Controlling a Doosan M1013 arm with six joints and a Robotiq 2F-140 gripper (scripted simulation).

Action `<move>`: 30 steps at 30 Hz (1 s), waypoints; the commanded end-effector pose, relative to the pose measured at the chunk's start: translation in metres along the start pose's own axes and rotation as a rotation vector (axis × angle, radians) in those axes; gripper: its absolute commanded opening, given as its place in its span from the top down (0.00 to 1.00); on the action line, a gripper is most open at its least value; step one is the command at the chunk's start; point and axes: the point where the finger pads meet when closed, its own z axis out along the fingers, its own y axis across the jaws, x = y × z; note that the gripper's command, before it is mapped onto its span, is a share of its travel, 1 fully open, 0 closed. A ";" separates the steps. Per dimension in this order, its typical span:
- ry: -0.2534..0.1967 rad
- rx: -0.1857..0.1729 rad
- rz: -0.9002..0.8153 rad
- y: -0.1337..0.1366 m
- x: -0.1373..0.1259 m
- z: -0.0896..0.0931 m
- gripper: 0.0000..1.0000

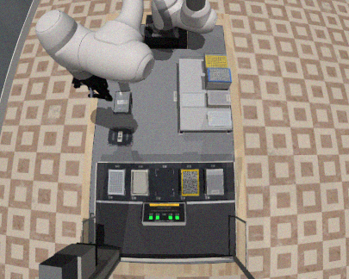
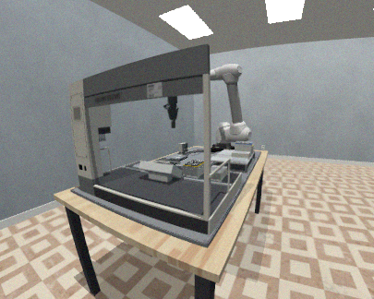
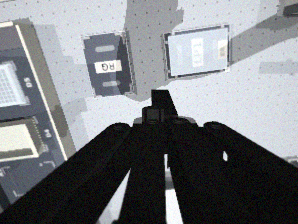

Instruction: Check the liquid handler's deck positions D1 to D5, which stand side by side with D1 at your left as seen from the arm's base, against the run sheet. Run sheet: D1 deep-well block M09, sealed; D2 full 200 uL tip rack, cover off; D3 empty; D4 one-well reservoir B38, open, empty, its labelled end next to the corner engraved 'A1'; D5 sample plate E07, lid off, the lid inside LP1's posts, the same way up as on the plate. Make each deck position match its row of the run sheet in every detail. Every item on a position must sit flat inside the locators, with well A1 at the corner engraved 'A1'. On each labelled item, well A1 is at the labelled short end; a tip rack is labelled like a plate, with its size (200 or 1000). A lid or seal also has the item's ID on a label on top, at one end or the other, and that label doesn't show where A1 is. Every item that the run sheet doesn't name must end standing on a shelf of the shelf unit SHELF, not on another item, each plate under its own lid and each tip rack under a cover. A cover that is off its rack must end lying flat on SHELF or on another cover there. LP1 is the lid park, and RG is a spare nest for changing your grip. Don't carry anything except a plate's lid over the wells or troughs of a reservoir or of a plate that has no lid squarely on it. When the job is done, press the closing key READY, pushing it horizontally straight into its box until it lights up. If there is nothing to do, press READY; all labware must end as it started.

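Note:
My gripper (image 1: 109, 98) (image 2: 173, 125) (image 3: 159, 103) is shut and empty, high above the table near LP1 and RG. A clear lid with an end label (image 3: 184, 55) lies in LP1 (image 3: 167, 64). RG (image 3: 95, 80) (image 1: 120, 137) is empty. On the deck, D5 holds a white open-looking plate (image 1: 116, 182) (image 3: 9, 86), D4 a cream reservoir (image 1: 140, 182) (image 3: 15, 142), D2 a yellow-rimmed tip rack (image 1: 190, 182) (image 2: 194, 162), and D1 a grey block (image 1: 215, 182). D3 (image 1: 164, 182) is empty. IDs and A1 ends are too small to read.
The shelf unit (image 1: 190, 73) carries a yellow rack (image 1: 215, 61), a blue rack (image 1: 219, 75), a grey item (image 1: 218, 98), a pale plate (image 1: 219, 117) and a flat clear cover (image 1: 193, 100). The key panel (image 1: 164, 220) stands beyond the deck, inside the handler's frame (image 2: 206, 138).

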 end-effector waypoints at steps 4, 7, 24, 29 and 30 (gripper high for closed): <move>0.005 0.007 -0.003 0.030 0.006 -0.003 0.90; 0.005 0.007 -0.003 0.045 0.008 -0.003 0.90; 0.005 0.006 -0.003 0.120 0.016 -0.003 0.90; 0.004 0.005 -0.003 0.145 0.019 -0.003 0.90; 0.004 0.005 -0.003 0.150 0.020 -0.003 0.90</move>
